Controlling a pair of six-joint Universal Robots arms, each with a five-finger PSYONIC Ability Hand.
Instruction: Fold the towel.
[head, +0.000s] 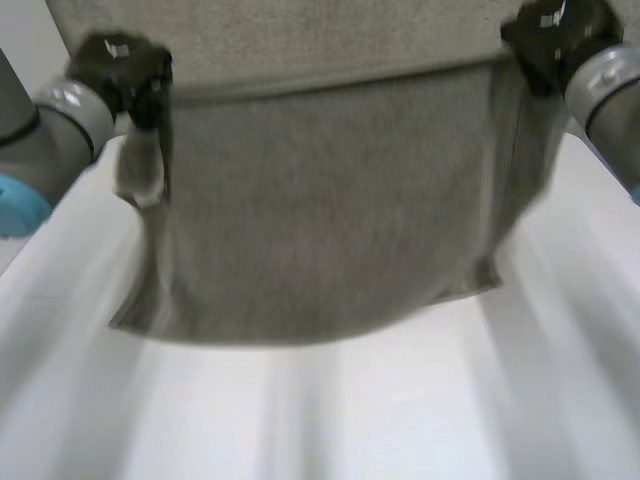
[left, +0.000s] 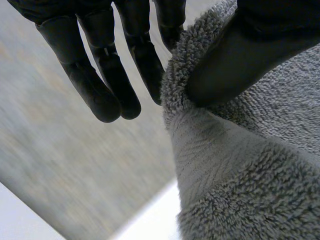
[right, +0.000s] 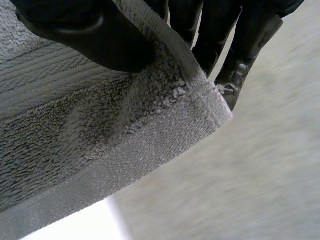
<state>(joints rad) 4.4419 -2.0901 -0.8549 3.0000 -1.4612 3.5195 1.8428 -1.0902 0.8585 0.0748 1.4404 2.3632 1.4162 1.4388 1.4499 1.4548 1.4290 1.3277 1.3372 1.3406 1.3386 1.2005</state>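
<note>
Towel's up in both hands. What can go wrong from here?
Left hand pinches only the towel's rim under its thumb, other fingers off the cloth: it may slip. Right hand grips right at a corner: same risk. Lower edge hangs uneven over the table; the fold could land skewed.

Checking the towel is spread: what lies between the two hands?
The grey towel: in the head view it spans from the left hand to the right hand, hanging below them over the white table.
</note>
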